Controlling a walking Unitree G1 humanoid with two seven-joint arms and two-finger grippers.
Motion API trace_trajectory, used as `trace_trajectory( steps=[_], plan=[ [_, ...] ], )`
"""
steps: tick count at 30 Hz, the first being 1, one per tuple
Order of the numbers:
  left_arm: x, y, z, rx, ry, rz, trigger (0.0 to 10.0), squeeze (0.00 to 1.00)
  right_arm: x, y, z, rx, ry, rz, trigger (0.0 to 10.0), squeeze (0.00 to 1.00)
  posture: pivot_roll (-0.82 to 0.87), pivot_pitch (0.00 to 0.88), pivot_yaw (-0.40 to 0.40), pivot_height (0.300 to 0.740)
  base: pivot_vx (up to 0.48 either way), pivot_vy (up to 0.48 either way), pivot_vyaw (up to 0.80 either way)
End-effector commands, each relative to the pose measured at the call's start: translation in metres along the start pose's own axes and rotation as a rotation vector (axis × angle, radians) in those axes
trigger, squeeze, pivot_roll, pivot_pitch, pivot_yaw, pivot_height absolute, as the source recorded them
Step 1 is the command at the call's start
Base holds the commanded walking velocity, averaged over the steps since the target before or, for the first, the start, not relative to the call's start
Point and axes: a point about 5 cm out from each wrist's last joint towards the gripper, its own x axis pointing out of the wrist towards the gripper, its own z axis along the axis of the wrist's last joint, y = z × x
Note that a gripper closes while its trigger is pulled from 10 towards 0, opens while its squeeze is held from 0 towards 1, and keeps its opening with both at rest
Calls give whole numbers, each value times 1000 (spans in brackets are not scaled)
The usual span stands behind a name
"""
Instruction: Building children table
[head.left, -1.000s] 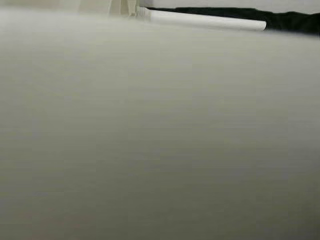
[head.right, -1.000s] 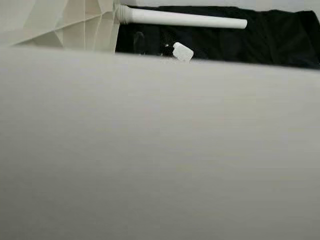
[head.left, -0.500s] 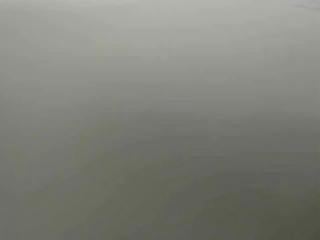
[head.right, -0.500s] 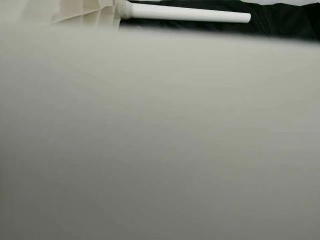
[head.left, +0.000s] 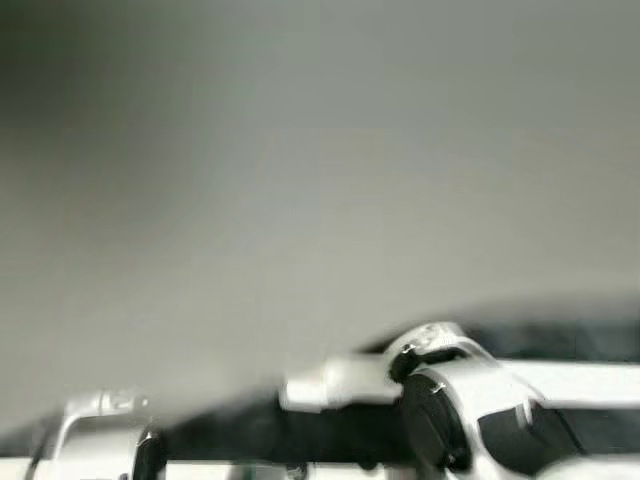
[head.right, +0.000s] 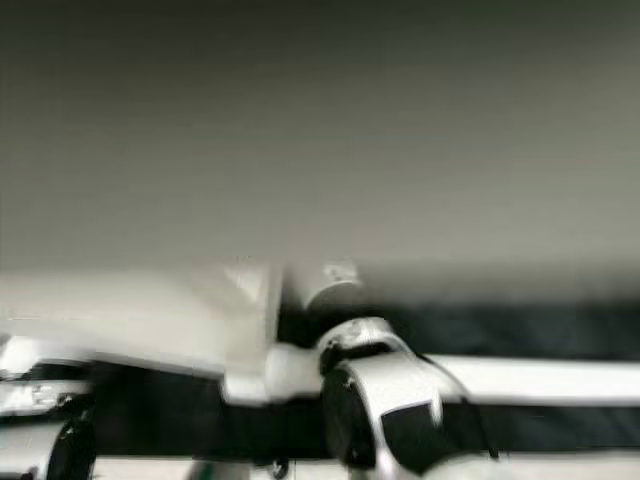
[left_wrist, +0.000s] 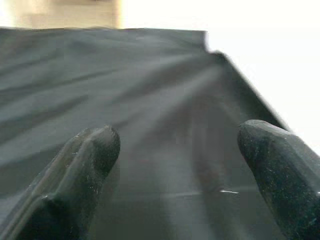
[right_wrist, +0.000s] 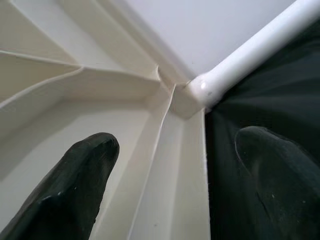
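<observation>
Right gripper (right_wrist: 172, 150) is seen spread wide, nothing held, over the ribbed underside of the white table top (right_wrist: 75, 105), near the corner where a white leg (right_wrist: 250, 55) is seated. Left gripper (left_wrist: 175, 150) is likewise spread wide over black cloth (left_wrist: 150, 90). Head views are blurred.

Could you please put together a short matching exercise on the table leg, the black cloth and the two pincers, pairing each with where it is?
Things:
1. table leg
2. black cloth
3. right pincer
4. left pincer

Places:
A. open over the ribbed underside of the tabletop
B. open over dark fabric
C. plugged into the tabletop's corner
D. spread under the parts

Pairs: 1-C, 2-D, 3-A, 4-B
</observation>
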Motion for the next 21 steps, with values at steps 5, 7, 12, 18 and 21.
trace_trajectory(
  steps=[5, 7, 12, 18, 21],
  plan=[
    [-4, 10, -3, 5, 29, -2, 10000, 0, -10, 24, -22, 73, 46, 20, 10000, 0, 107, 348, 95, 740, 0, 319, 0],
    [-4, 10, -2, 4, 29, -5, 10000, 0, -10, 25, -22, 73, 46, 20, 10000, 0, 109, 348, 96, 740, 0, 371, 0],
    [-4, 10, -1, 5, 21, -1, 10000, 0, -11, 25, -23, 69, 47, 23, 10000, 0, 109, 350, 98, 740, 0, 430, 0],
    [-6, 7, -1, 16, 9, -16, 10000, 0, -11, 23, -23, 58, 50, 30, 10000, 0, 108, 349, 96, 740, 0, 0, 0],
    [-7, 6, 0, 14, 5, -14, 10000, 0, -11, 20, -23, 52, 52, 26, 10000, 0, 108, 349, 96, 740, 0, 0, 0]
  ],
)
